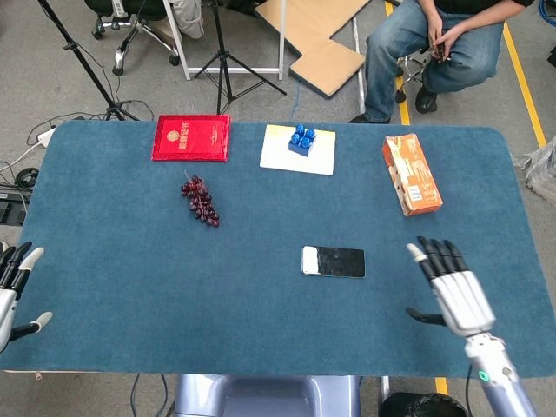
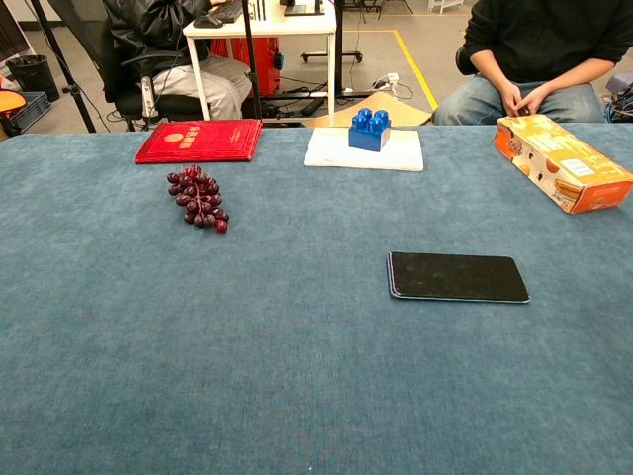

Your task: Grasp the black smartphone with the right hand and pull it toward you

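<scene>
The black smartphone (image 1: 334,261) lies flat on the blue table, screen up, a little right of centre; the chest view shows the smartphone (image 2: 458,277) at centre right. My right hand (image 1: 453,289) hovers to the right of the phone, fingers spread and pointing away from me, holding nothing, a short gap from the phone's right end. My left hand (image 1: 15,288) sits at the table's near left edge, fingers apart and empty. Neither hand appears in the chest view.
A bunch of dark grapes (image 1: 201,201), a red booklet (image 1: 191,137), a blue brick (image 1: 301,139) on a white pad (image 1: 298,151), and an orange carton (image 1: 412,174) lie on the far half. A seated person (image 1: 443,48) is behind the table.
</scene>
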